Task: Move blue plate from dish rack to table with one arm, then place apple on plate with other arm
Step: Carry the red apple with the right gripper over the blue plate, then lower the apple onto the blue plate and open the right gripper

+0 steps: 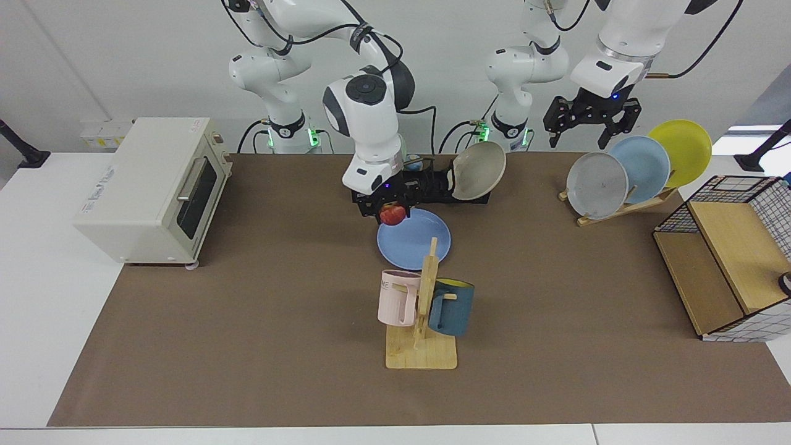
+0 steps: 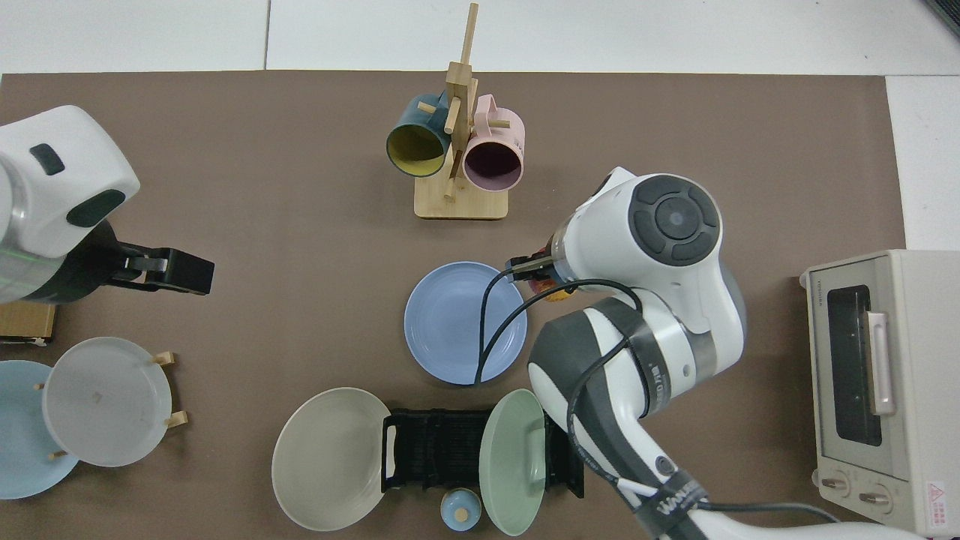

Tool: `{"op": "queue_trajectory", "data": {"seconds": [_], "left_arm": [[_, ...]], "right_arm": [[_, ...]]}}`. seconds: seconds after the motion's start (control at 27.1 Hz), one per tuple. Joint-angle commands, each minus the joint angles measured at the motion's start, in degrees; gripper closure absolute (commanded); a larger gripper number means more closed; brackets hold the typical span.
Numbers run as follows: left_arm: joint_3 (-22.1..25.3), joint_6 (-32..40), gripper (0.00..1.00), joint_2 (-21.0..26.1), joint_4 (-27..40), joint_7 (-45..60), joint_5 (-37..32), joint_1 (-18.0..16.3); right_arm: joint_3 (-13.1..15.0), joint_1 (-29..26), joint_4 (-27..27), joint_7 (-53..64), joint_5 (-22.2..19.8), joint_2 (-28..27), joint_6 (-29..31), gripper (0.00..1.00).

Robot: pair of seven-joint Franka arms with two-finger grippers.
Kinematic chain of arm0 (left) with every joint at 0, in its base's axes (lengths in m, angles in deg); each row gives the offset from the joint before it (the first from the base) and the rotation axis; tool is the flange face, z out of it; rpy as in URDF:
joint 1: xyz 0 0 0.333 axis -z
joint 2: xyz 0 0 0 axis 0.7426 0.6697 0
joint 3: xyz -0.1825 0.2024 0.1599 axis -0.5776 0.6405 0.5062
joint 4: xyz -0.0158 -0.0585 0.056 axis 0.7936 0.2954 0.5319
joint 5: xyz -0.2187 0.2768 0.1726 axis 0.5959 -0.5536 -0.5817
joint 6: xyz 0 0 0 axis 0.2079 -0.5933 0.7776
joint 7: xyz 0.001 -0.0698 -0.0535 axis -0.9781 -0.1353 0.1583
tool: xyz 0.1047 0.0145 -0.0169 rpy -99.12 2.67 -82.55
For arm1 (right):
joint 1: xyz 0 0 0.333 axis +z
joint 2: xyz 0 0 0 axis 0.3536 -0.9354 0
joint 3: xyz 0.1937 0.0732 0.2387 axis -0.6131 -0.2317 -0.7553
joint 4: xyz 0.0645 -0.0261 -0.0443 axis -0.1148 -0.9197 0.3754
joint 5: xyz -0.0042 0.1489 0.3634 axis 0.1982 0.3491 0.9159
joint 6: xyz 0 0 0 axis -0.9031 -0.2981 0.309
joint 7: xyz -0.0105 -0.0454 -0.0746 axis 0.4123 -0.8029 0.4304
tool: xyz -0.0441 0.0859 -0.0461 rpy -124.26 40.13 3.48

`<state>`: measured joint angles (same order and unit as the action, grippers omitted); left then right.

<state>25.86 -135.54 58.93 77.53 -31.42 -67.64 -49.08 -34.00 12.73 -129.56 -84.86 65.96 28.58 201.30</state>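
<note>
- right gripper [image 1: 392, 210] pinches the apple [image 1: 392, 214] between its fingers, held in the air at the rim of the blue plate [image 1: 413, 242], on the toaster-oven side
- top view: apple [image 2: 553, 289] mostly hidden under the right arm's wrist, only a sliver shows just beside the plate [image 2: 450, 322] edge
- blue plate lies flat on the table [image 1: 247, 346], between the dish rack [image 1: 432, 188] and the mug tree [image 1: 424, 321]
- mug tree holds a pink mug [image 1: 397, 298] and a dark teal mug [image 1: 452, 307]; its upright post overlaps the plate's near edge in the facing view
- dish rack holds a beige plate [image 1: 479, 170] leaning at one end and a green plate [image 2: 514, 461] upright; green one blocked by the right arm in the facing view
- small blue lidded thing [image 2: 459, 510] behind the rack
- black cable from the right arm loops over the plate in the top view
- left gripper [image 1: 593, 117] is spread open, holds nothing, raised above the slanted wood rack [image 1: 624, 207] with grey plate [image 1: 596, 185], pale blue plate [image 1: 642, 164], yellow plate [image 1: 683, 148]; left arm waits
- toaster oven [image 1: 151, 188] at the table's edge, well apart from the plate
- wire-and-wood basket [image 1: 729, 259] at the opposite end
</note>
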Motion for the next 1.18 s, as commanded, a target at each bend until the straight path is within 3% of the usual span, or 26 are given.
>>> {"op": "queue_trajectory", "data": {"seconds": [0.0,0.67,1.15], "left_arm": [[0.0,1.1,0.0,-0.6,-0.5,0.6,0.2,-0.3],[0.1,1.2,0.0,-1.2,-0.6,0.6,0.2,-0.4],[0.0,1.2,0.0,-1.4,-0.6,0.6,0.2,-0.3]], "right_arm": [[0.2,2.3,-0.9,-1.7,0.5,-1.8,3.0,1.0],[0.2,6.6,-3.7,-3.1,0.2,-8.7,12.3,1.0],[0.2,6.6,-4.4,-2.4,0.2,-10.6,14.1,1.0]]}}
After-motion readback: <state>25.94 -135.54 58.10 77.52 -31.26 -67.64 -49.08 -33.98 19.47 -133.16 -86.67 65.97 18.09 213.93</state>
